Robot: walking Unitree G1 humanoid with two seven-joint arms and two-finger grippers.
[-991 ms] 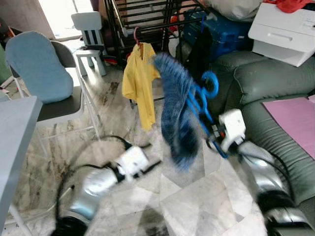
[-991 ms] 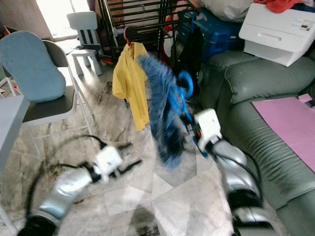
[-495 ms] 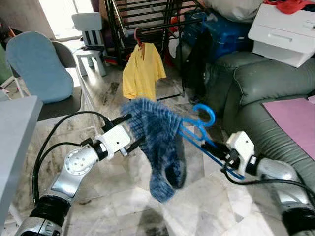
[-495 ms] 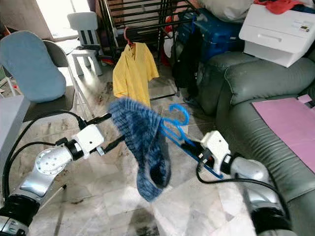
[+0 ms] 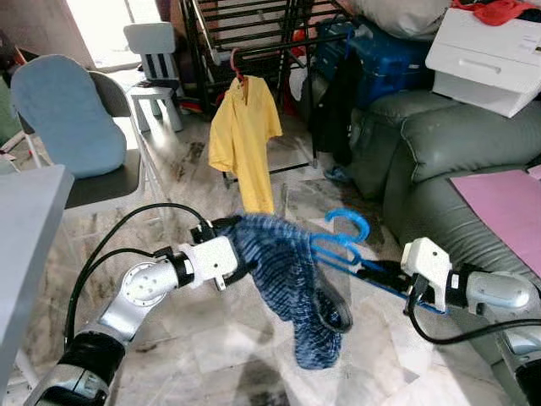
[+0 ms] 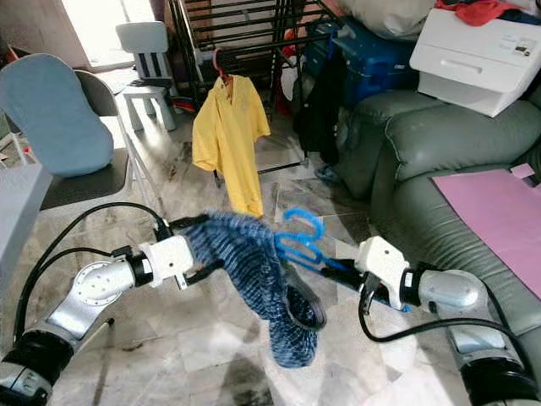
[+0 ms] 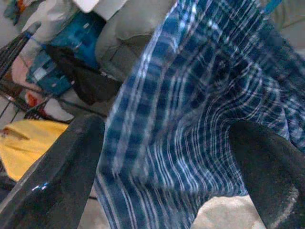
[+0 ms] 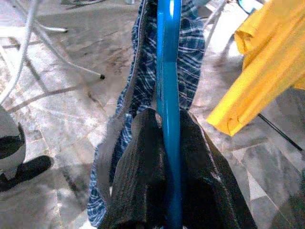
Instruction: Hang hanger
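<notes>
A blue plastic hanger [image 5: 342,241] carries a blue plaid garment [image 5: 287,279] that droops toward the floor. My right gripper [image 5: 382,273] is shut on the hanger's lower bar [image 8: 169,57], low in front of the sofa. My left gripper [image 6: 201,248] is open, its fingers [image 7: 62,176] spread on either side of the plaid cloth [image 7: 190,119] at the garment's left edge. Beyond them a black drying rack [image 5: 254,34] holds a yellow shirt [image 5: 245,135] on a red hanger.
A green sofa [image 5: 448,144] with a pink mat [image 5: 507,203] lies to the right, a white box [image 5: 490,55] on its back. A chair with a blue cushion [image 5: 68,110] and a grey table edge [image 5: 25,245] stand to the left. Marble floor lies below.
The hanger has come down from upright to nearly level. The plaid garment swung down with it. My left gripper rose from the floor side and now straddles the cloth.
</notes>
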